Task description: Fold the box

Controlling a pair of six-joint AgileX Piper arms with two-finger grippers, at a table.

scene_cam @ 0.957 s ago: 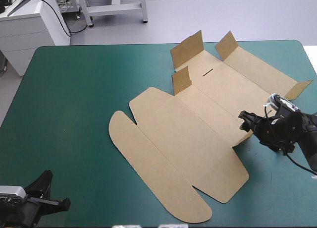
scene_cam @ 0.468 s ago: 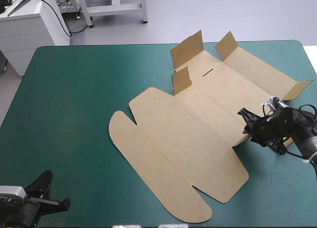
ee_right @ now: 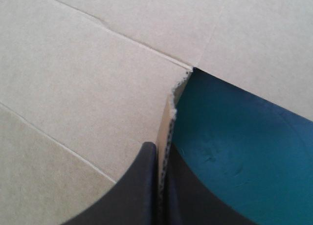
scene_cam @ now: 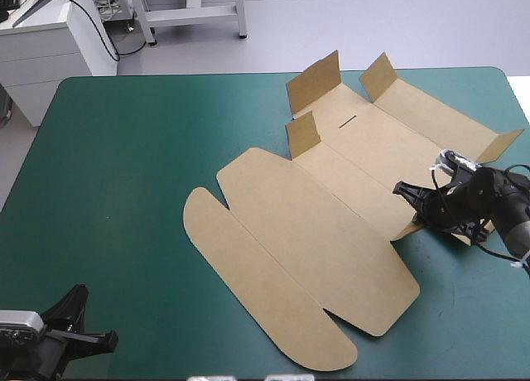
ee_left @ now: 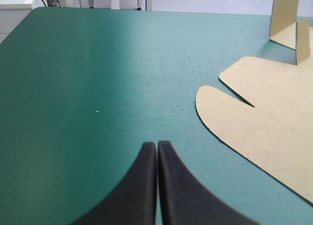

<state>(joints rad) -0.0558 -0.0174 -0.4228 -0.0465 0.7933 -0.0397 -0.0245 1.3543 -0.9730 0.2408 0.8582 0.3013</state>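
The brown box (scene_cam: 331, 215) lies as a cut sheet on the teal-green cover, its lid panels flat toward the near side. Several small flaps (scene_cam: 313, 83) stand upright at its far end. My right gripper (scene_cam: 407, 200) is at the sheet's right side, shut on the box. In the right wrist view the board's cut edge (ee_right: 172, 95) runs down between the black fingers (ee_right: 161, 151), and that flap is raised a little off the cover. My left gripper (scene_cam: 79, 298) rests at the near left corner, shut on nothing (ee_left: 157, 146). The box's rounded lid flap (ee_left: 264, 117) lies ahead of it, off to one side.
The teal-green table cover (scene_cam: 124, 166) stretches wide to the left of the box. The table's right edge (scene_cam: 517, 99) runs close behind my right arm.
My right gripper has gone from open to shut on the box's right edge and drawn slightly toward the far side. The sheet shifted a touch. The left arm has not moved.
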